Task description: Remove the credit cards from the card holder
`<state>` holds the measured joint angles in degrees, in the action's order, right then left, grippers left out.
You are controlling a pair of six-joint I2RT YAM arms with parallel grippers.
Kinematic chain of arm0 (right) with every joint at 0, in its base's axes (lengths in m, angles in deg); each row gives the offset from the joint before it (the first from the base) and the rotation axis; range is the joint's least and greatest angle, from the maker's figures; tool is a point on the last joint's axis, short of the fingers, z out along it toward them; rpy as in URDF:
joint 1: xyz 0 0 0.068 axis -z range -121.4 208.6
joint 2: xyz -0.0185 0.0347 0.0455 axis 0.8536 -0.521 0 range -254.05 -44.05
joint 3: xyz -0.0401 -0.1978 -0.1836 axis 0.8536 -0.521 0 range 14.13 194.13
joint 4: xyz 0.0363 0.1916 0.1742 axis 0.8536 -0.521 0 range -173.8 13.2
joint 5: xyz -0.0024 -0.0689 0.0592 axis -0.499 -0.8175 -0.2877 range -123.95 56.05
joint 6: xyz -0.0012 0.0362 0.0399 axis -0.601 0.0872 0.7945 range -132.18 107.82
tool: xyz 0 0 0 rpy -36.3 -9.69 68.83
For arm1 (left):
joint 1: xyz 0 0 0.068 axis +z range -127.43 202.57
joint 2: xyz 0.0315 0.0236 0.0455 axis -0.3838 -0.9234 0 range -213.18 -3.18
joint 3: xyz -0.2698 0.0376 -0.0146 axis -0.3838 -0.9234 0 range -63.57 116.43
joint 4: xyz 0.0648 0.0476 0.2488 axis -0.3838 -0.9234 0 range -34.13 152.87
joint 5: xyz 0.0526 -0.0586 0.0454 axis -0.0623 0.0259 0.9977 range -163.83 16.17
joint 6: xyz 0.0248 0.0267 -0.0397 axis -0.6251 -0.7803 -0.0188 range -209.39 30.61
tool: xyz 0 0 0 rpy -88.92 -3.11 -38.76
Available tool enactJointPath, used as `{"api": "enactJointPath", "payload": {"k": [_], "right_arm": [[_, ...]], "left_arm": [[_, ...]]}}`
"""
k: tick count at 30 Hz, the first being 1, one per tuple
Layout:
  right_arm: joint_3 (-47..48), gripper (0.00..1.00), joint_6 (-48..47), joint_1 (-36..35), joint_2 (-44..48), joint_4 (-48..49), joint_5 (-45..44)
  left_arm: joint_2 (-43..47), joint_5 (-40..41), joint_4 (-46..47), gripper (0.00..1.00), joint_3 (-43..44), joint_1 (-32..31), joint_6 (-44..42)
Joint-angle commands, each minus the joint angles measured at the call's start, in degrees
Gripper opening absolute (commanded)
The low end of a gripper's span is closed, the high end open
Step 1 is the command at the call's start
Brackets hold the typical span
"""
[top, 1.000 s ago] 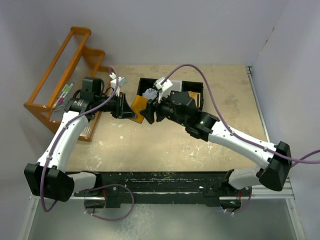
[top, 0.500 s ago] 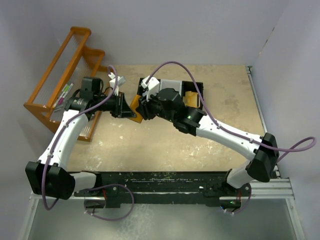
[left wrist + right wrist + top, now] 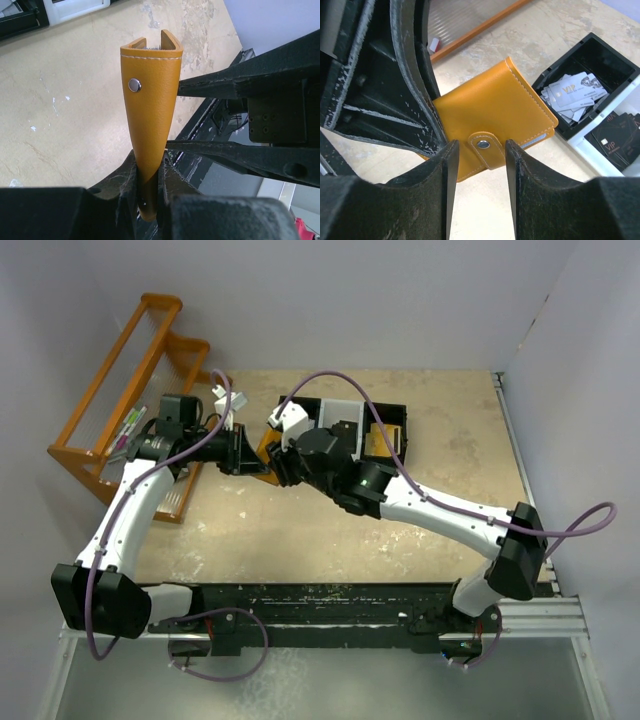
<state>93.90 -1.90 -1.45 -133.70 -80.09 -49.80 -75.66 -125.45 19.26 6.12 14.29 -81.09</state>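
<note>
Card holder (image 3: 266,452) is being held centre-left in the top view, just left of the black tray (image 3: 392,412), apparently clear of the bench (image 3: 330,530). One end is being pinched by the left gripper (image 3: 148,192), jaws nearly closed on the thin body. The right gripper (image 3: 481,150) is being presented part-open, nothing held, fingers straddling the snap tab (image 3: 482,144); contact cannot be told.

Handling, as judged: light, soft leather-like skin, likely flexing under a pinch. Credit cards are being assumed stiff, thin and slick. None is being seen inside, only a pale edge (image 3: 540,141) at the open side. The tab is being judged the first place to grip, then a card's exposed edge.

Around: silver cards marked VIP (image 3: 567,92) and dark cards (image 3: 615,137) are being shown in tray compartments, right of the right-wrist view; orange rack (image 3: 115,380) upper left. Access is being limited by the fastened snap and by the left gripper crowding the holder's left half.
</note>
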Motion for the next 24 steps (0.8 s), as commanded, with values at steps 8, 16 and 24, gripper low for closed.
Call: {"api": "enactJointPath", "payload": {"k": [8, 16, 24], "right_arm": [[2.32, 0.25, 2.41, -1.27, -1.69, -0.95, -15.46], [3.34, 0.39, 2.23, -3.66, -3.4, 0.71, -20.41], [3.45, 0.47, 0.78, -6.56, -5.79, 2.56, -26.24]], "left_arm": [[0.94, -7.08, 2.04, 0.0, 2.02, 0.79, 1.34], [0.55, -7.69, 2.22, 0.0, 1.94, 1.21, 1.89], [0.45, -8.76, 2.39, 0.0, 1.59, 1.77, 2.29]]}}
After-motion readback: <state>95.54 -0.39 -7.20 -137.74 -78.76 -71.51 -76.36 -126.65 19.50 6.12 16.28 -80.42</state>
